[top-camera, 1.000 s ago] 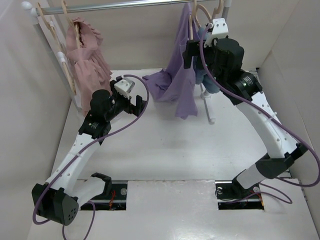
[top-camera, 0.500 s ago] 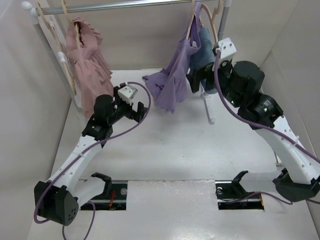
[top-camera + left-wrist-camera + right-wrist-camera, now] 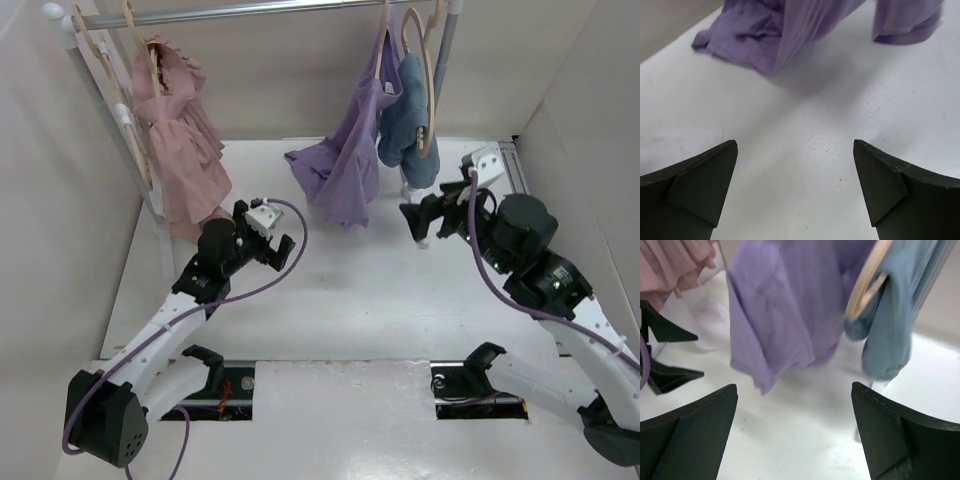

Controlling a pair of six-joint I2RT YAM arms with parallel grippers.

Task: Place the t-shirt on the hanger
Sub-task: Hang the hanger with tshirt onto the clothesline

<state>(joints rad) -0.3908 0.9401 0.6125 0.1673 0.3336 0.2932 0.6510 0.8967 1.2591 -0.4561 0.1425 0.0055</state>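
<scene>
The lavender t-shirt (image 3: 352, 140) hangs from the rail, its lower part bunched close to the table. It also shows in the left wrist view (image 3: 790, 25) and the right wrist view (image 3: 780, 310). A thin tan hanger (image 3: 383, 45) runs down from the rail into the shirt's top, and fabric hides most of it. My left gripper (image 3: 280, 245) is open and empty, low over the table in front of the shirt (image 3: 795, 190). My right gripper (image 3: 420, 215) is open and empty, below and to the right of the shirt (image 3: 795, 435).
A light-blue garment (image 3: 410, 110) hangs right of the t-shirt, a tan hanger arm (image 3: 429, 95) bare beside it. A dusty-pink garment (image 3: 180, 130) hangs at the left. The rail (image 3: 250, 10) spans the back; its white post foot (image 3: 418, 225) stands near my right gripper.
My right gripper has come down from the rail and drawn back to the near right, empty. The t-shirt stays hanging. My left gripper has drawn back a little from the shirt.
</scene>
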